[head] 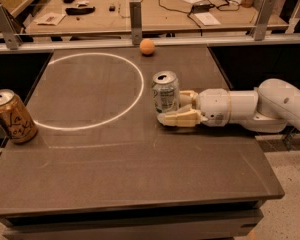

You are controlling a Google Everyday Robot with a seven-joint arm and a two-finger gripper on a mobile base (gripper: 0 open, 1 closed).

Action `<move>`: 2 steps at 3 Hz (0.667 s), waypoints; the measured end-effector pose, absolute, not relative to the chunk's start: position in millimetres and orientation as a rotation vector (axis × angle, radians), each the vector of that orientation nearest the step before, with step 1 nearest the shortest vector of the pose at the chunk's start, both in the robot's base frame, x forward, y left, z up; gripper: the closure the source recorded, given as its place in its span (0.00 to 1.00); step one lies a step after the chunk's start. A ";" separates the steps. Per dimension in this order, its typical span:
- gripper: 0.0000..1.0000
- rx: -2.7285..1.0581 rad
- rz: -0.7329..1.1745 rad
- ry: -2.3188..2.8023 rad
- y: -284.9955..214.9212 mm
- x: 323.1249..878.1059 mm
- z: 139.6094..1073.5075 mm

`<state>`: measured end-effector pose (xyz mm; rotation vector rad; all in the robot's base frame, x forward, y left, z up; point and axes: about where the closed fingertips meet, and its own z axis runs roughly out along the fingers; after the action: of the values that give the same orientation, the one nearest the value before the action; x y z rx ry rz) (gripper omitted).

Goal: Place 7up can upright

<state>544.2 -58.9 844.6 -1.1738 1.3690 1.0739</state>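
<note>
One gripper (176, 108), reaching in from the right, is right at the upright 7up can (166, 91) on the table (140, 174); I cannot tell whether it grips or has let go. Withdrawing skewed, I might tip the can toward the white circle (90, 127).

Glossy metal 7up can (165, 91) on a matt table (140, 174), smooth cream plastic tool (182, 109) just beside it.
</note>
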 end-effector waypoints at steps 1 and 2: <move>0.59 -1.192 1.068 1.387 -60.7 544.3 843.4; 0.37 -1.210 1.055 1.399 -62.3 543.8 844.3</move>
<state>543.8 -62.3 844.3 -1.2101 1.3992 1.0549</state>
